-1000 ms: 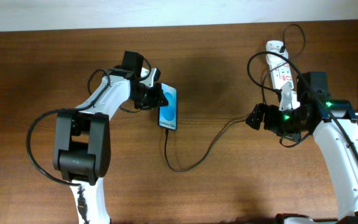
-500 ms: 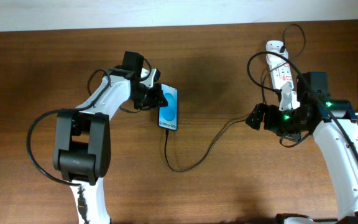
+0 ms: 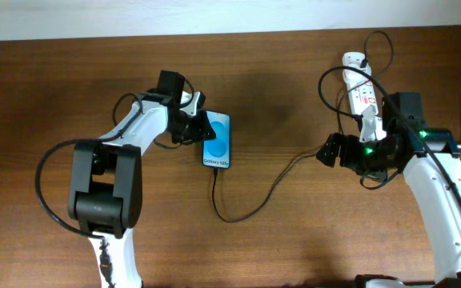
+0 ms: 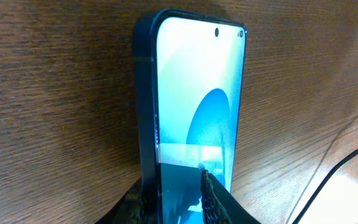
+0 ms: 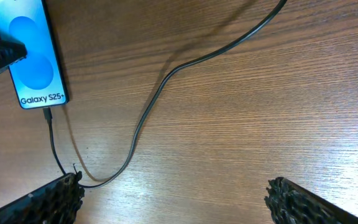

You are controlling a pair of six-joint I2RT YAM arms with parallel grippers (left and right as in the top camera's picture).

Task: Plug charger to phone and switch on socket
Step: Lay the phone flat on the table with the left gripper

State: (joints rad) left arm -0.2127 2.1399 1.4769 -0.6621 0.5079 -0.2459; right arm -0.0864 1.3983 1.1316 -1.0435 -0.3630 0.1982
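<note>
Brown wood-grain table (image 3: 294,240), overhead view.
- Slim blue-screened smartphone with dark edges (image 3: 218,146): on the table left of centre, screen up.
- Left end effector (image 3: 198,128): at the phone's left long edge, touching it.
- Long thin black charger cable (image 3: 254,206): runs from the phone's lower end in a loop across the table toward the right arm.
- Small white elongated power strip with red-marked switches (image 3: 360,96): at the far right, partly under the right arm. Switch position cannot be told.
- Right end effector (image 3: 326,150): just left of the strip's near end, above the cable.

Left wrist view.
- Phone (image 4: 191,93): in the centre of the frame, its screen facing the camera.
- Black fingers (image 4: 213,193): one on the screen, one at the side edge, jaws narrowly parted about the phone. Whether they clamp it or merely touch it cannot be told.

Right wrist view.
- Phone (image 5: 33,56): flat at upper left, "Galaxy S25+" legible.
- Small black plug tip (image 5: 47,114): meets the phone's lower edge.
- Right end effector (image 5: 176,193): jaws spread wide, released, holding nothing, over the cable (image 5: 148,118).
</note>
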